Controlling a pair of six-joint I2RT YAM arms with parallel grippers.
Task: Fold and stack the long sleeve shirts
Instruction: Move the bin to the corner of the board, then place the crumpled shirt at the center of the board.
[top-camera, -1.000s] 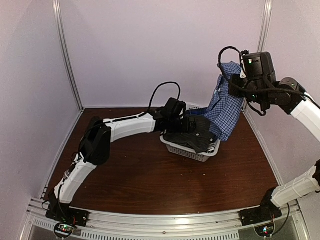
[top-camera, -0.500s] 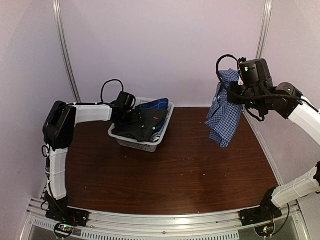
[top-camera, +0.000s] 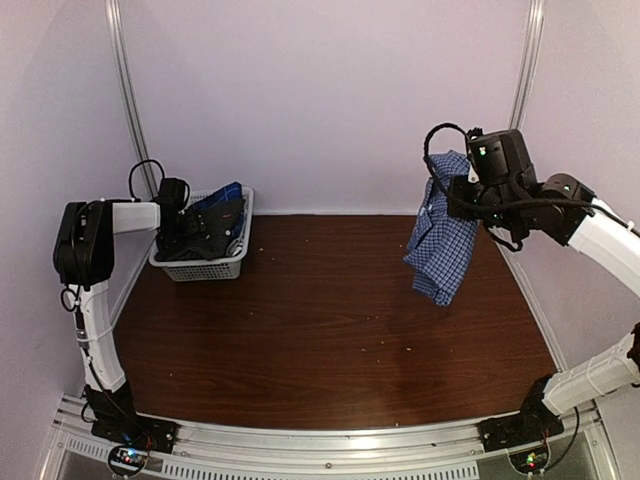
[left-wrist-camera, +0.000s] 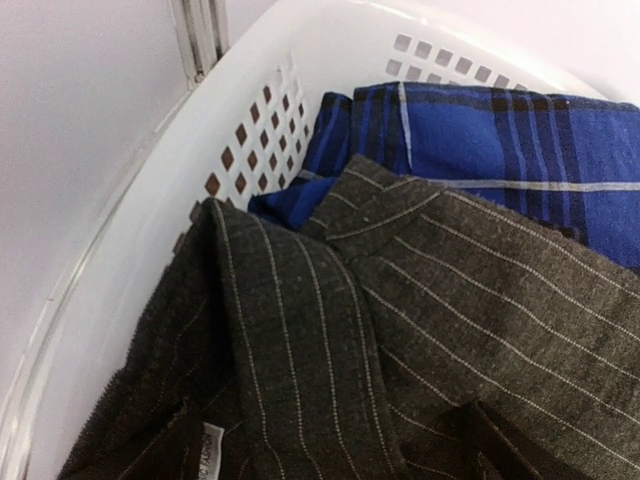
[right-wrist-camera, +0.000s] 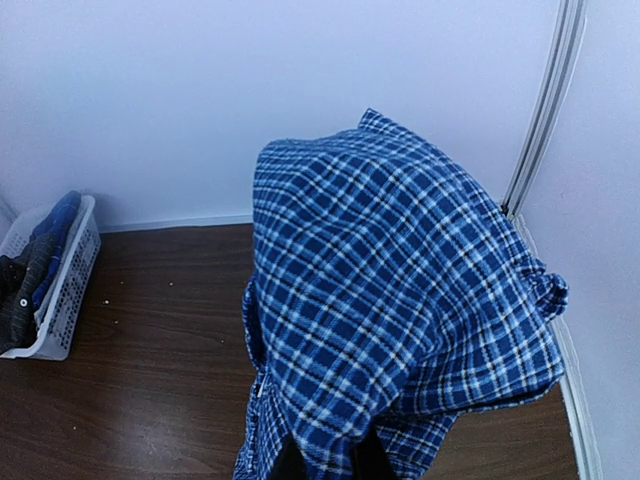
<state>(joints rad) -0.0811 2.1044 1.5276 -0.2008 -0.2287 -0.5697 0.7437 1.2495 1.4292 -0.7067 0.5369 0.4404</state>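
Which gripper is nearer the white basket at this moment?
Left. The left gripper is at the basket in the far-left corner; the right gripper holds the checked shirt aloft across the table.

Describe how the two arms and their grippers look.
The left arm and right arm have white tubular links and bulky black joint housings. The left gripper and right gripper are black. A loose black cable loops at each wrist; a green light glows on the right one.
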